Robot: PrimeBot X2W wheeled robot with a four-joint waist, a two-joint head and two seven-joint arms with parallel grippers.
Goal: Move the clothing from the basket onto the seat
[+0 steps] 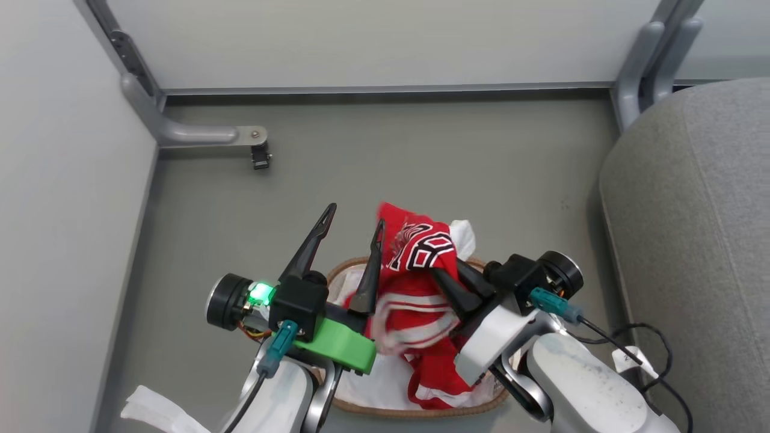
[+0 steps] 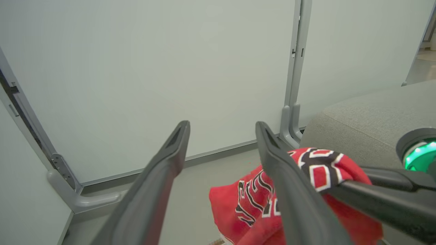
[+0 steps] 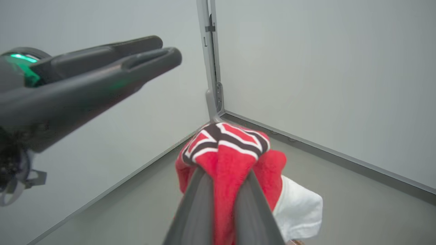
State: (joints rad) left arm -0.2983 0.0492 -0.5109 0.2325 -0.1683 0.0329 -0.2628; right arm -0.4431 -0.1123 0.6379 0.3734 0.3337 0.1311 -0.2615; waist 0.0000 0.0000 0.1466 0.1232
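At the far left, a grey partition foot [image 1: 198, 133] is seen on the grey floor [image 1: 361, 156]. The left gripper [image 1: 355, 218] is held above the left side of the laundry basket [image 1: 343, 267], with its jaws spread wide and nothing between them. Its inner finger [image 2: 282, 177] stands just beside the red jersey [image 1: 421, 246], though contact cannot be judged.

The jersey, marked with white-and-black block letters, is raised above the basket in a bunched fold. Its striped lower part [image 1: 415, 313] is draped below, over and into the basket. A white cloth [image 1: 464, 233] shows behind the jersey and seems to be lifted with it; this is not clear.

To the right, the right gripper [image 1: 448, 270] is closed narrowly on the jersey, and red fabric is pinched between its two fingers [image 3: 197, 204].

The grey upholstered seat [image 1: 692, 210] lies at the far right, apart from the basket, with no clothing seen on it.
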